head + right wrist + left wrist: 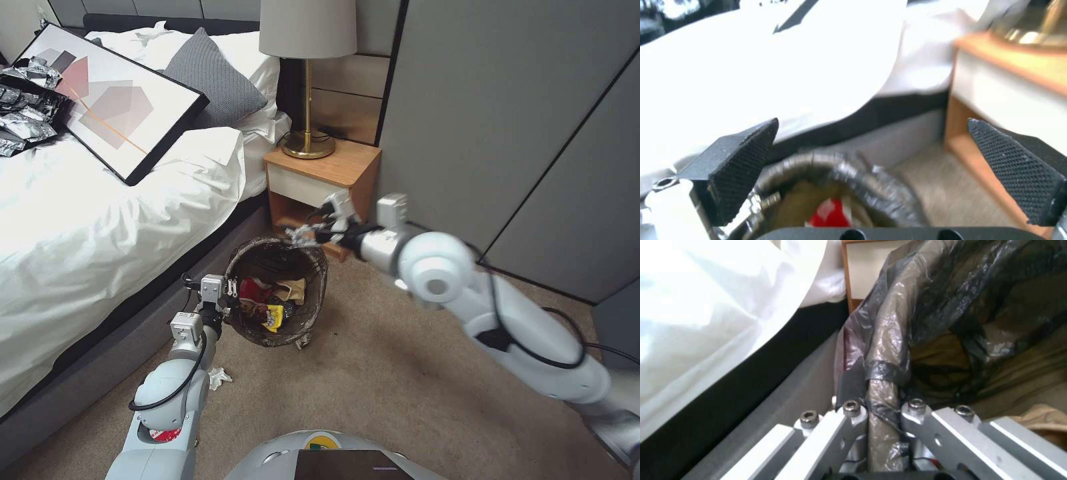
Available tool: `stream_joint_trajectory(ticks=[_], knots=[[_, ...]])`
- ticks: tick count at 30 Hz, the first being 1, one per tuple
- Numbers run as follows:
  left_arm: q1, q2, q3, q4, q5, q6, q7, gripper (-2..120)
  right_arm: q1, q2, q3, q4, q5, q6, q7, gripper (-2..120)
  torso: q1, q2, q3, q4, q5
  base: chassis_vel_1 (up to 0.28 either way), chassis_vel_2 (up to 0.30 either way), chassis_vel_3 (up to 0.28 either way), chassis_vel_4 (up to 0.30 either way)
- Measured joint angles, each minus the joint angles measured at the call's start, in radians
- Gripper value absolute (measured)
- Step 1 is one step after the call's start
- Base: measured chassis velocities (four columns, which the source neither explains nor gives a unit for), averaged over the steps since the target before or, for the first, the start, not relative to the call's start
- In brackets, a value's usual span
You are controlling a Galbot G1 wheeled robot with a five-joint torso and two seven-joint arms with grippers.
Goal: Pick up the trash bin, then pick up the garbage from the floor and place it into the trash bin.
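The trash bin (pixel 313 280), lined with a dark see-through bag, hangs beside the bed with its mouth toward me. My left gripper (pixel 230 293) is shut on its left rim; the left wrist view shows the fingers (pixel 853 413) clamped on the bag-covered rim (pixel 889 340). Inside lie garbage pieces: a red packet (pixel 253 290), a brown paper bag (pixel 295 290) and a yellow wrapper (pixel 273 317). My right gripper (pixel 300 233) hovers over the far rim, open, with nothing between its black pads (pixel 744 156). Below it I see the rim (pixel 889 190) and the red packet (pixel 831 216).
A crumpled white scrap (pixel 219 378) lies on the carpet by my left arm. The bed (pixel 100 253) is at the left, with a framed picture (pixel 113 100) and black bags (pixel 23 107) on it. A nightstand (pixel 320 180) with a lamp (pixel 308 87) stands behind the bin; grey wall panels (pixel 520 133) at right.
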Motion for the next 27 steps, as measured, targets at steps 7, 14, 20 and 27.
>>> stream_joint_trajectory(ticks=[7, 14, 20, 27], knots=[[-0.002, 0.001, 0.002, 0.004, 0.003, 0.004, 0.0, 2, -0.027, -0.074, 0.117, 0.09, 0.058, 0.005, 0.013, 100, 0.0, 0.0, 0.0, 0.0003, 0.0, 0.0, 0.0, 0.0, 0.0], [-0.001, 0.001, 0.002, 0.004, 0.004, 0.005, 0.001, 2, -0.046, -0.099, 0.169, 0.118, 0.076, 0.008, 0.016, 100, 0.0, 0.0, 0.0, 0.0006, 0.0, 0.0, 0.0, 0.0, 0.0], [0.0, 0.001, 0.001, 0.001, 0.003, 0.006, 0.001, 2, -0.065, -0.119, 0.208, 0.136, 0.084, 0.01, 0.019, 100, 0.0, 0.0, 0.0, -0.0004, -0.0001, 0.0, 0.0, 0.0, 0.0], [0.006, 0.003, -0.007, -0.01, -0.003, 0.007, 0.001, 2, -0.216, -0.159, 0.473, 0.169, 0.023, 0.019, 0.059, 100, 0.0, 0.0, 0.0, 0.0011, 0.0002, 0.0, 0.0, 0.0, 0.0]])
